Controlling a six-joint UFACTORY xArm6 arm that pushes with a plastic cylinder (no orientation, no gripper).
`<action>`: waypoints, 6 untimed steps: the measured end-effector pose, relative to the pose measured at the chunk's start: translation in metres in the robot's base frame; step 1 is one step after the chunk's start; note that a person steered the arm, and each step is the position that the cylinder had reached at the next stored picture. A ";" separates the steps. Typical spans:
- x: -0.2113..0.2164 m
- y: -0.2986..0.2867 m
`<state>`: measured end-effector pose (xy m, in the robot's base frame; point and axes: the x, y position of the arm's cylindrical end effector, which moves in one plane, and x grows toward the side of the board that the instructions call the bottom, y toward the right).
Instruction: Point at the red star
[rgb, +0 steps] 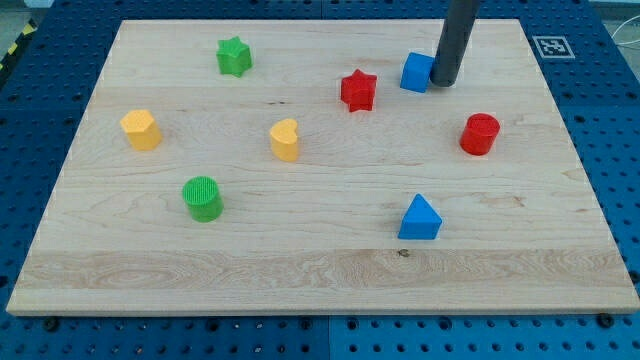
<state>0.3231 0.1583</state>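
The red star (358, 90) lies on the wooden board (320, 270) toward the view's top, right of centre. My tip (444, 82) stands to the star's right, right beside the right side of a blue cube (416, 72); whether it touches the cube I cannot tell. The blue cube sits between my tip and the red star, with a small gap between cube and star.
A green star (234, 56) lies at the top left, a yellow hexagonal block (141, 130) at the left, a yellow heart-like block (285, 139) in the middle, a green cylinder (203, 198) lower left, a red cylinder (480, 134) at the right, a blue triangle (420, 218) lower right.
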 end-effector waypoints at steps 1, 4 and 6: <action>0.013 0.000; 0.073 -0.063; 0.061 -0.110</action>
